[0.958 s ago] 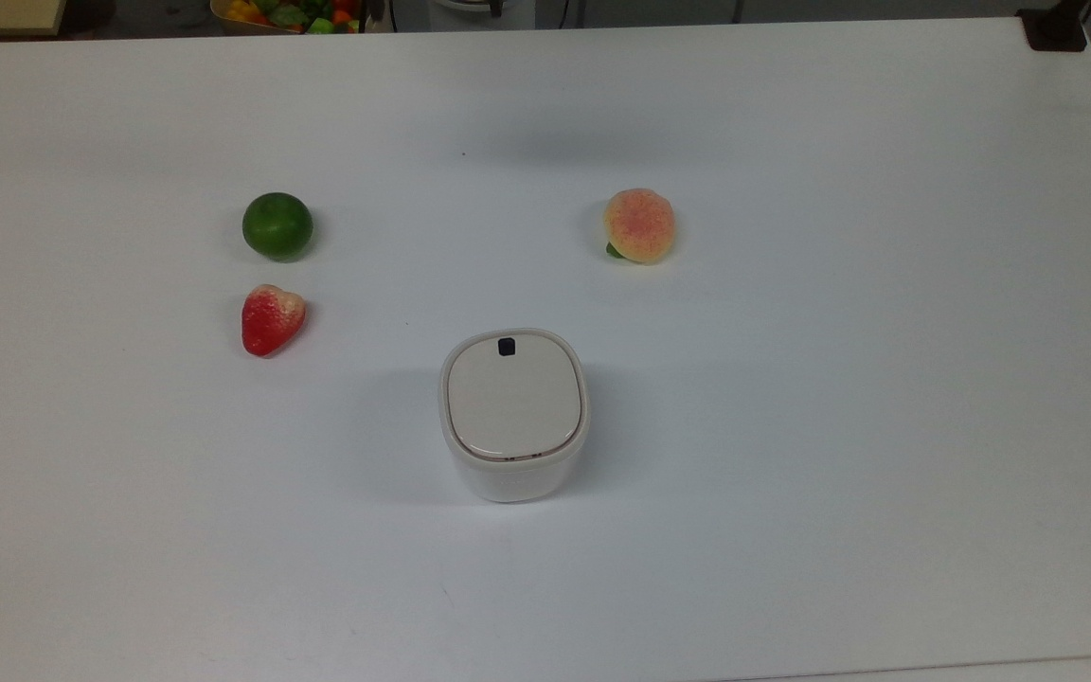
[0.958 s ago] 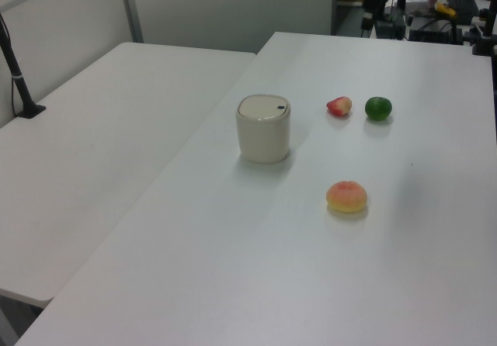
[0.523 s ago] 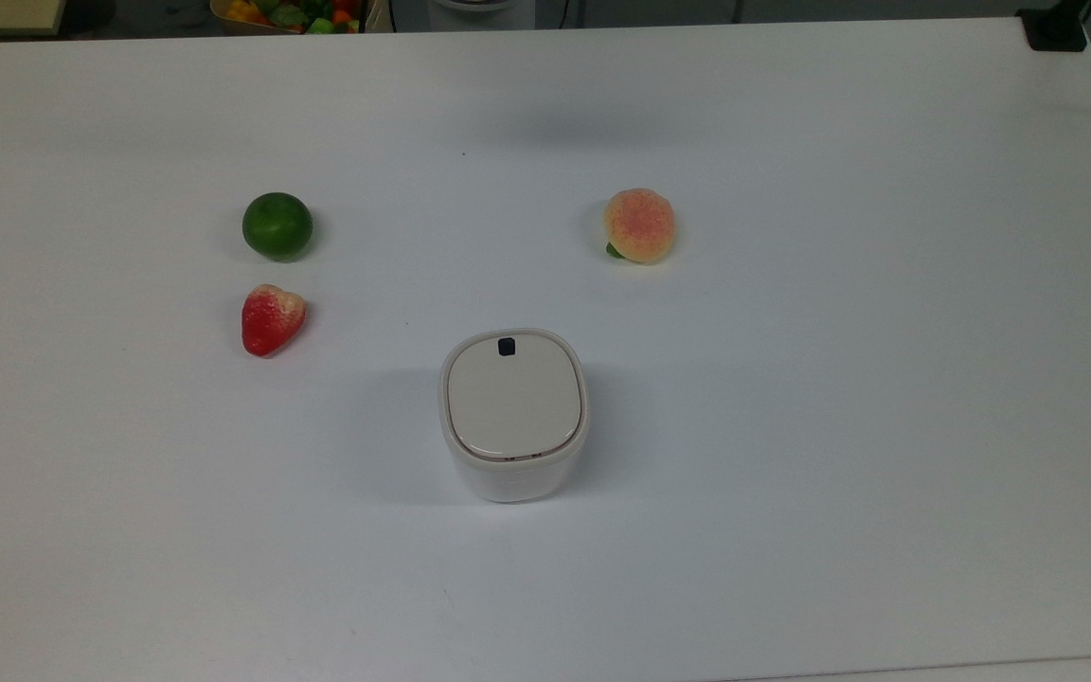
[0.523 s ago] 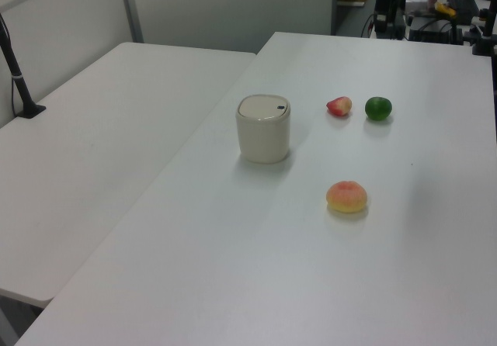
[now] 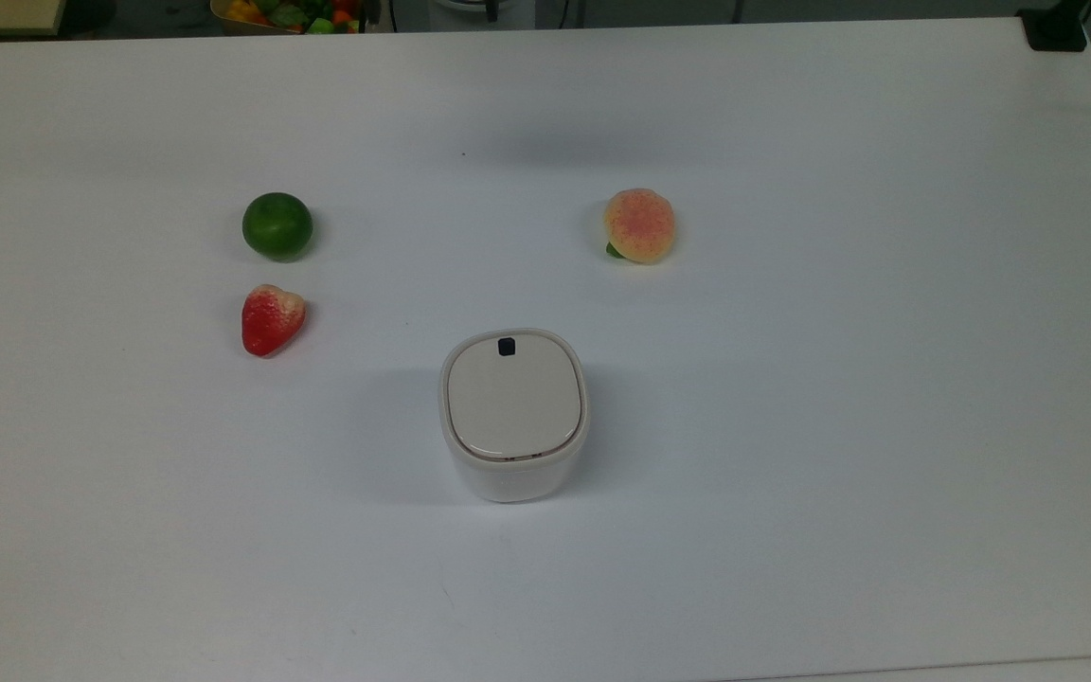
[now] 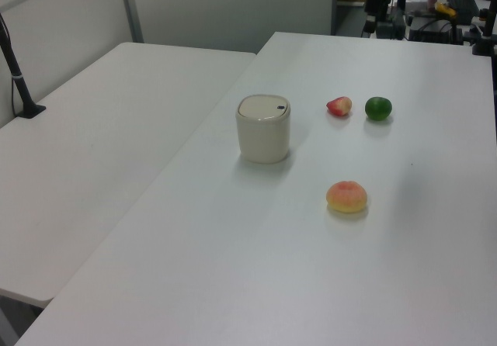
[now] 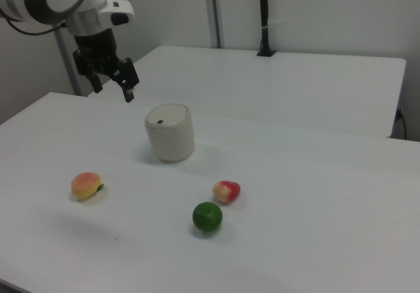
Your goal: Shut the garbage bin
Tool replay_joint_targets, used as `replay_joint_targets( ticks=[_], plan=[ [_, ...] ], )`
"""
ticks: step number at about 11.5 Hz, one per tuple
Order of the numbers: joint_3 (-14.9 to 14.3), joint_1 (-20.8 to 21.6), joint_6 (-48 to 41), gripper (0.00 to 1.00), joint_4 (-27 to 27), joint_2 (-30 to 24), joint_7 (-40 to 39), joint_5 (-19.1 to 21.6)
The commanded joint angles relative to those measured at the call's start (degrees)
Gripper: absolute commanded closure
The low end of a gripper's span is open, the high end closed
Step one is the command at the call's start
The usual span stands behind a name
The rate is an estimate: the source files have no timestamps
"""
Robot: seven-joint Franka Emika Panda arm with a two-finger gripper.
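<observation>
The garbage bin (image 5: 513,417) is a small white rounded-square tub standing on the white table (image 5: 839,455). Its flat beige lid lies level on the rim, with the small black latch (image 5: 507,347) at the far edge in the top view. The bin (image 6: 263,129) stands upright in the left view too. In the right view my gripper (image 7: 113,87) hangs in the air up and to the left of the bin (image 7: 170,133), well apart from it. Its black fingers are spread open with nothing between them.
A green lime (image 5: 277,226) and a red strawberry (image 5: 271,319) lie to the top view's left of the bin, a peach (image 5: 639,224) beyond it to the right. A second white table (image 6: 93,167) adjoins. A basket of toy food (image 5: 290,14) sits past the far edge.
</observation>
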Motion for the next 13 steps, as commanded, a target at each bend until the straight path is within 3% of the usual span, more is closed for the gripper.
replay_joint_targets(
  ticks=[1,13],
  plan=[
    [-2.8,2.4,2.3,0.0,0.7,1.0,-2.6,-1.1],
    [-2.8,3.0,1.8,0.0,0.6,0.6,-1.6,-0.9]
  ],
)
